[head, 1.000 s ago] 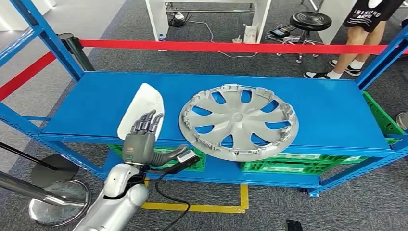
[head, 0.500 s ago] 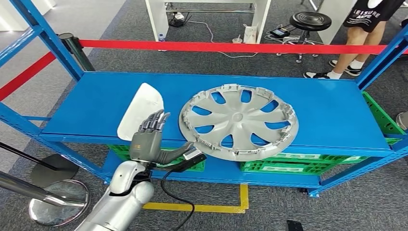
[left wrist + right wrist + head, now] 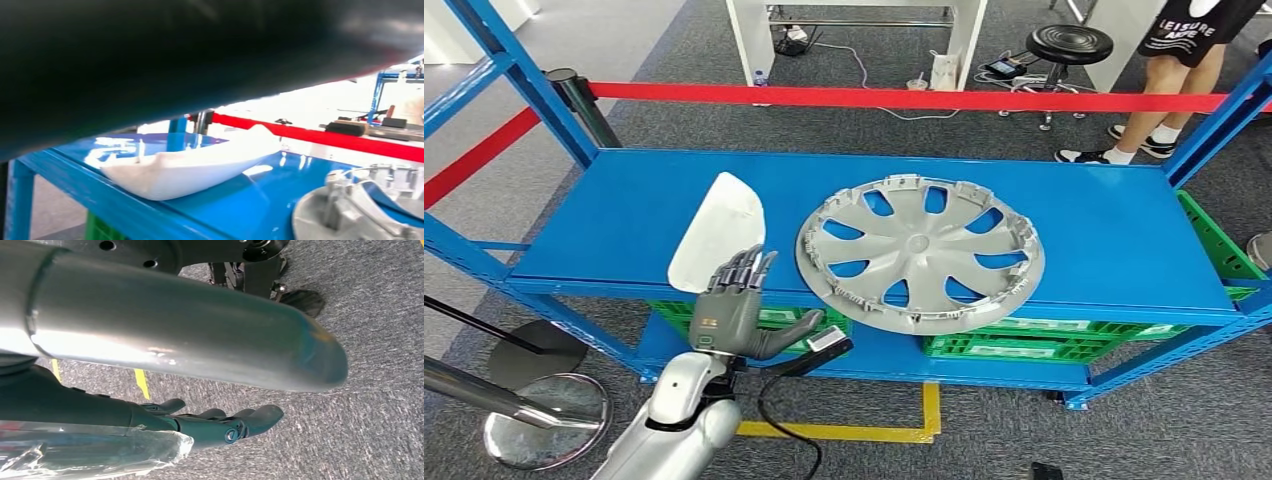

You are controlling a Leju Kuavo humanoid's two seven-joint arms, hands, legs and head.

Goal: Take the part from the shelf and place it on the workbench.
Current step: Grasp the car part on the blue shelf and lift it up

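The white curved part [image 3: 717,231] lies on the blue shelf [image 3: 624,215], near its front edge, just left of the grey hubcap [image 3: 920,251]. Its long axis runs front to back, leaning slightly right. The left robot hand [image 3: 736,305] hovers at its near end, fingers spread, holding nothing. The right robot hand [image 3: 220,426] hangs over carpet, empty and loosely extended, so the left is nearer.
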